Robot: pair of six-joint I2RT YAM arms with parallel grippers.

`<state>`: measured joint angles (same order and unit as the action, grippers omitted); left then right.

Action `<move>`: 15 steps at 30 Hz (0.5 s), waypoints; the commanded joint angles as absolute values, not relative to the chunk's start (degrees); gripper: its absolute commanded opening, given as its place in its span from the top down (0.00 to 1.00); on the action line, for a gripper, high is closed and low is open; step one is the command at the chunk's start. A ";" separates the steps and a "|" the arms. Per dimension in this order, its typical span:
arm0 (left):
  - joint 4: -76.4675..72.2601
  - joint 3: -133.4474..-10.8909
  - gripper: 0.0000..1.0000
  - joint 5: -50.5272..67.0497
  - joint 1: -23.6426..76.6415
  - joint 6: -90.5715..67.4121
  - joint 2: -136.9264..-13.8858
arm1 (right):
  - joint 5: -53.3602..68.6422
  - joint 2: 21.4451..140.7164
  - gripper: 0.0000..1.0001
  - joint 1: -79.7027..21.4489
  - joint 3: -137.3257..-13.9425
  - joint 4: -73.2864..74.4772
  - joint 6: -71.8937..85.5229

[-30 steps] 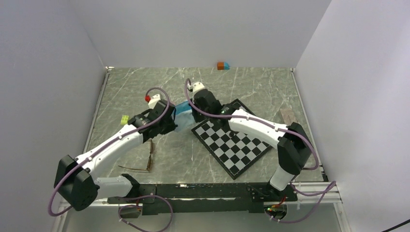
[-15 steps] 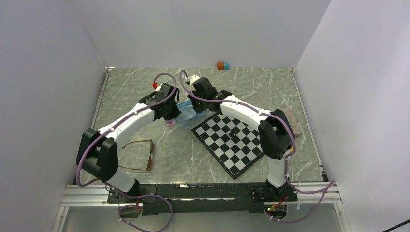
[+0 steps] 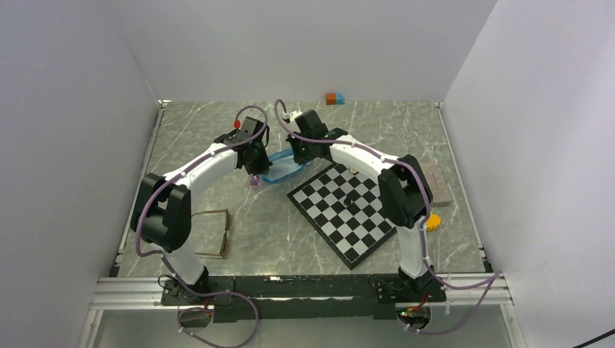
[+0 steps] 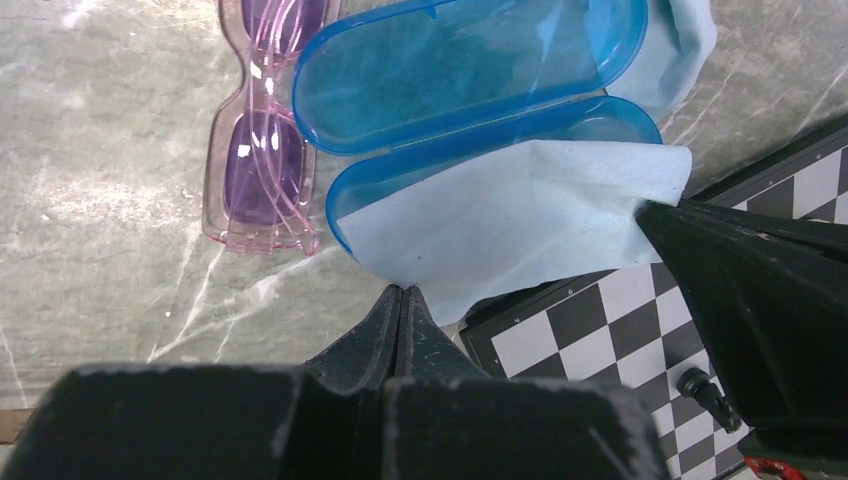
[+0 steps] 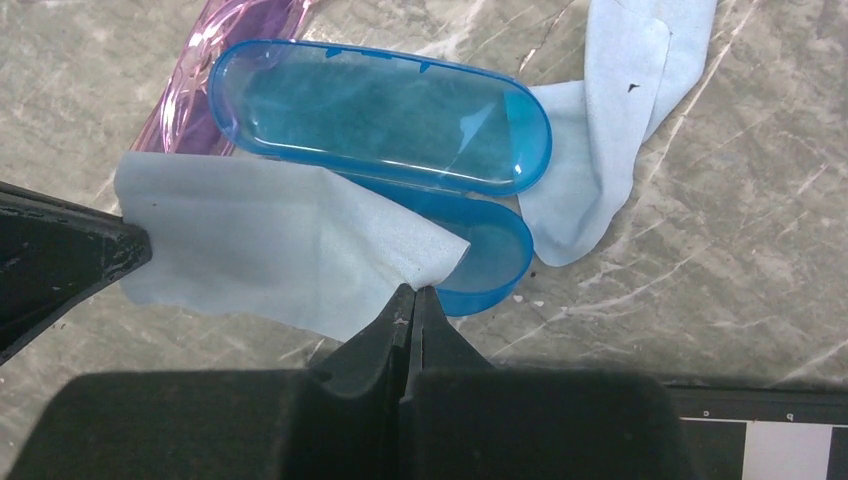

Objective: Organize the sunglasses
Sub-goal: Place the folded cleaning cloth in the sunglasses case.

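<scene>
**Both tools pinched on one cloth above the open case; sunglasses on the worktop**

Both arms reach to the middle of the worktop (image 3: 203,138), and their tips face each other across the blue case (image 4: 470,70). The case lies open, its two halves side by side with the hollows facing up.

Left tool (image 4: 400,295): fingers together, clamped on the near edge of the light-blue cloth (image 4: 510,215), which draws to a small point where the tips meet.

Right tool (image 5: 414,292): fingers together, clamped on the same cloth near its opposite corner. The cloth is spread flat between the two tools and covers much of one case half. The other half is uncovered.

A second cloth (image 5: 620,110) lies crumpled on the worktop at one end of the case, partly under it.

Purple sunglasses (image 4: 258,170): flat on the worktop, close against the open case on the left arm's side. No tool touches them. Whether the frame touches the case cannot be told.

Brown sunglasses (image 3: 210,233): on the worktop near the front left, beside the left arm's elbow and partly hidden by it. They are well apart from the case and from both tools.

The chessboard (image 3: 348,210) lies at an angle right of centre, with one corner near the case. A small orange-and-blue block (image 3: 334,98) sits by the back wall.
</scene>
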<state>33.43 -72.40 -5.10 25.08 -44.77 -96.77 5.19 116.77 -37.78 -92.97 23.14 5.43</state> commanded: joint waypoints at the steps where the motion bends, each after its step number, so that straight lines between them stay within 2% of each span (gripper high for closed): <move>1: 33.13 -75.43 1.00 -2.50 24.81 -43.10 -99.03 | 7.50 118.09 1.00 -37.49 -96.01 23.63 4.06; 15: 31.43 -74.57 1.00 -1.58 24.82 -44.17 -103.81 | 5.02 121.60 1.00 -36.71 -96.66 24.60 6.09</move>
